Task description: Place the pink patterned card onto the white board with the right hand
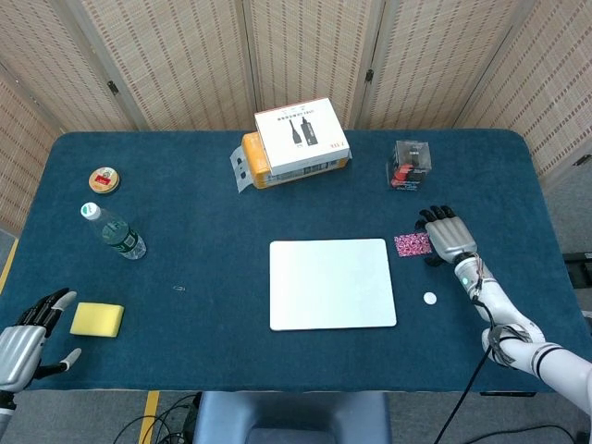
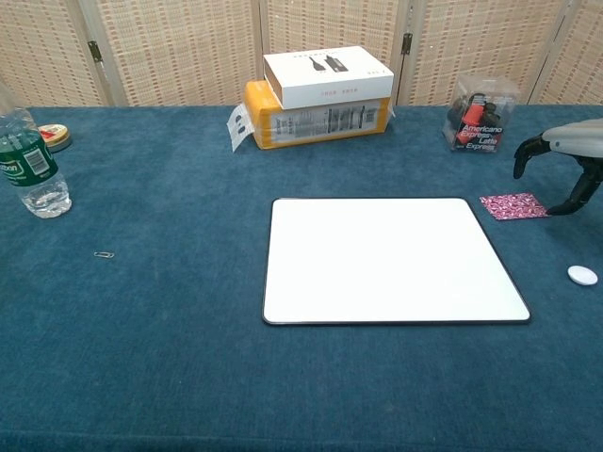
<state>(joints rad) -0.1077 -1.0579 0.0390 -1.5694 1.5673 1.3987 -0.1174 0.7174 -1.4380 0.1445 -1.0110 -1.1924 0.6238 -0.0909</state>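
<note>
The pink patterned card point(image 1: 411, 244) point(image 2: 512, 206) lies flat on the blue cloth just right of the white board point(image 1: 332, 283) point(image 2: 388, 259). My right hand point(image 1: 445, 235) point(image 2: 565, 160) hovers over the card's right edge, fingers spread and arched downward, holding nothing. In the chest view its fingertips hang above the cloth beside the card. My left hand point(image 1: 26, 339) hovers open at the near left corner of the table, empty, beside a yellow sponge point(image 1: 97, 319).
A small white disc point(image 1: 430, 298) point(image 2: 582, 275) lies near the right hand. A clear box of red items point(image 1: 408, 165) point(image 2: 480, 114) stands behind the card. Stacked white and orange boxes point(image 1: 298, 141) sit at the back. A water bottle point(image 1: 113, 232), a round tin point(image 1: 104, 179) and a paper clip point(image 1: 179, 289) lie at left.
</note>
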